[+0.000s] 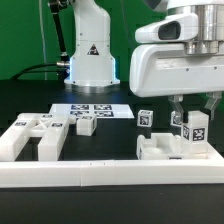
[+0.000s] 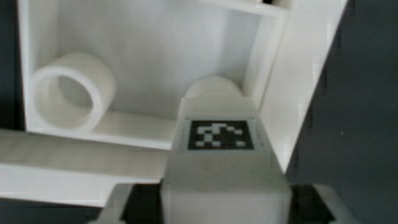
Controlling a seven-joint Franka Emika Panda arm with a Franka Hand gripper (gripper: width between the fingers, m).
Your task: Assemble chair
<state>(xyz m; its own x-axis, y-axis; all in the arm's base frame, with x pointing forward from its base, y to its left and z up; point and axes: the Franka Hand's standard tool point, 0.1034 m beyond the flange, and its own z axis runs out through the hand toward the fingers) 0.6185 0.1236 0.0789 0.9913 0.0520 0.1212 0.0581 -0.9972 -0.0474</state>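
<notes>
You see the gripper (image 1: 196, 120) clamped on a leg (image 1: 195, 131), upright between the fingers (image 1: 177, 108), just above a frame (image 1: 160, 152) by the table's rail (image 1: 100, 176) edge, exterior view's right.

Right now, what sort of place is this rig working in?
Probably a robotics lab bench: a white robot base stands behind a black table, where a marker board and tagged white chair parts are laid out.

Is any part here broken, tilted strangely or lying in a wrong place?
Nothing stands out. The loose chair parts lie flat and look whole on the table, and the gripper holds a tagged part upright.
</notes>
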